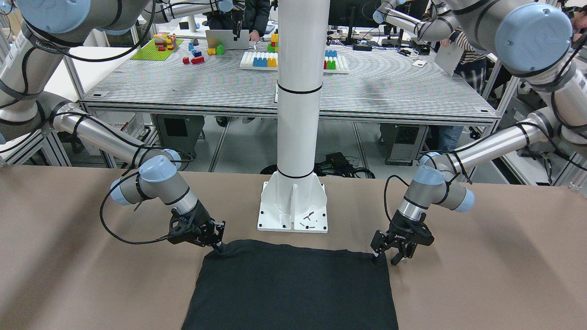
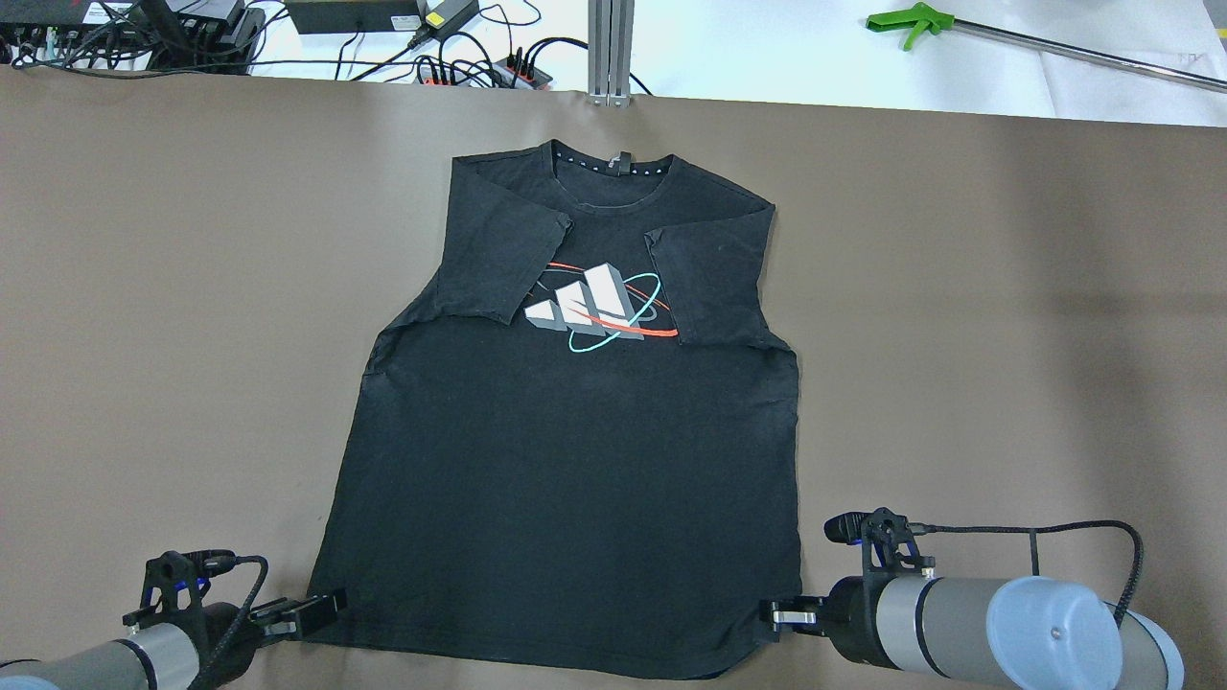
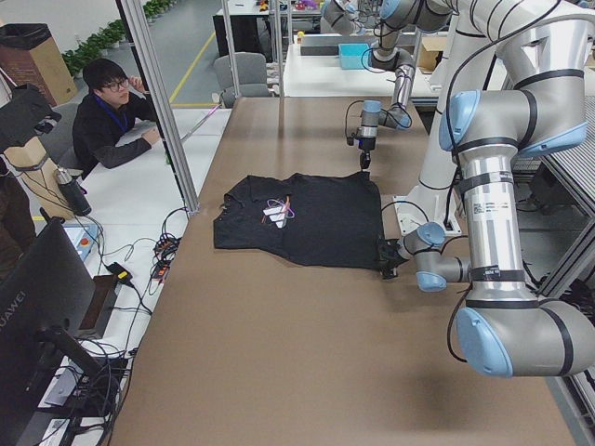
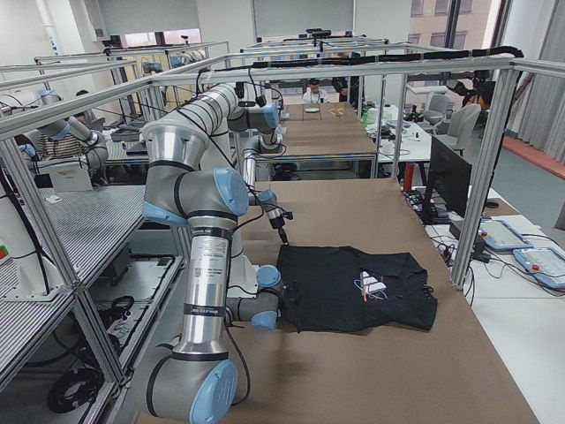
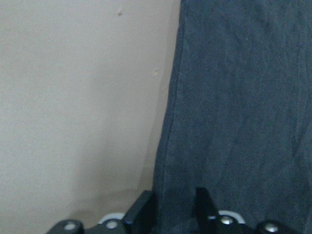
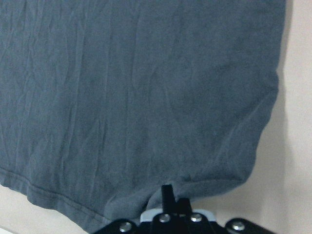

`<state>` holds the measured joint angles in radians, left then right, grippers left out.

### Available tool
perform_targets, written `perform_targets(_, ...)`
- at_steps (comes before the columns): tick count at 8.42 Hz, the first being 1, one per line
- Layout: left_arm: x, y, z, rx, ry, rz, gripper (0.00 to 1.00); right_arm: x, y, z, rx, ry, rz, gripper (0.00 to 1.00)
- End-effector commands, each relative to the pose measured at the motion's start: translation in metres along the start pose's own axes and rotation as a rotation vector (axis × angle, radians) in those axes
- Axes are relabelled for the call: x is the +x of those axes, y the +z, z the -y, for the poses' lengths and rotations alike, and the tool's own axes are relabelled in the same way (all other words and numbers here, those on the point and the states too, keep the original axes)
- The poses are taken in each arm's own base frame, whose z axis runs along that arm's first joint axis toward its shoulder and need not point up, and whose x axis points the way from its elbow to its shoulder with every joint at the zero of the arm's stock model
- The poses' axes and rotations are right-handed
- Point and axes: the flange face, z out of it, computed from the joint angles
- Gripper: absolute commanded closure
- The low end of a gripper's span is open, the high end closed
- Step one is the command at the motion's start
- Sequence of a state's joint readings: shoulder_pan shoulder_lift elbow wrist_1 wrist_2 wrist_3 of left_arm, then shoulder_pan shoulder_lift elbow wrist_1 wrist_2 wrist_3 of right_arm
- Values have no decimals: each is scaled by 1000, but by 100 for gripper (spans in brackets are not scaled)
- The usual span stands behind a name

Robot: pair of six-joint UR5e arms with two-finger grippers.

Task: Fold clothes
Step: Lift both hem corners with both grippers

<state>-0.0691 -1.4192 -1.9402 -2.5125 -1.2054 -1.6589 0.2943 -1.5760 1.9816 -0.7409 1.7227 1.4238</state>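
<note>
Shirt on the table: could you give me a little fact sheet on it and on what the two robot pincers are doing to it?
Garment: black T-shirt, flat and front up on the brown table
Print: white, red and teal logo on the chest
Sleeves: both folded inward
Left pincer: open, straddling the edge at one bottom corner
Right pincer: shut on the other bottom corner, cloth bunched there
Fold stage: body not yet folded

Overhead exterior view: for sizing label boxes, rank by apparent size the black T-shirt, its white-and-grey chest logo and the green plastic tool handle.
1. Black T-shirt, largest.
2. White-and-grey chest logo, next.
3. Green plastic tool handle, smallest, though farthest from the camera.
</note>
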Motion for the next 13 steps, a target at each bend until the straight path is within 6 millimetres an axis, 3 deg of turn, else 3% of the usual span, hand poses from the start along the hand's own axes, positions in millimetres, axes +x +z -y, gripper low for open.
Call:
perform_targets(1,16,-15,-1,-10,-7,-38,100,0,0,1,0,0,1,100)
perform_targets(4,33,-28,2,-35,-21,-75,100,-10,-5,2,-4,-2,23,100)
perform_targets(6,46,-43,20,-90,-42,-108,100,-34,-28,-2,-31,-11,91,100)
perform_targets(7,56,-54,49,-134,-57,-154,100,-49,-56,-5,-40,-11,140,100)
perform_targets(9,93,-113,70,-265,-72,-314,100,-68,-109,-17,-116,59,228,100)
perform_targets(10,113,-135,72,-289,-75,-445,100,-64,-129,-23,-148,131,282,100)
perform_targets(11,118,-150,72,-318,-73,-529,100,-44,-147,-32,-174,120,368,100)
perform_targets(12,111,-158,67,-383,-64,-549,100,-23,-166,-46,-252,83,436,100)
perform_targets(13,112,-160,64,-398,-64,-563,100,-18,-169,-49,-278,59,489,100)
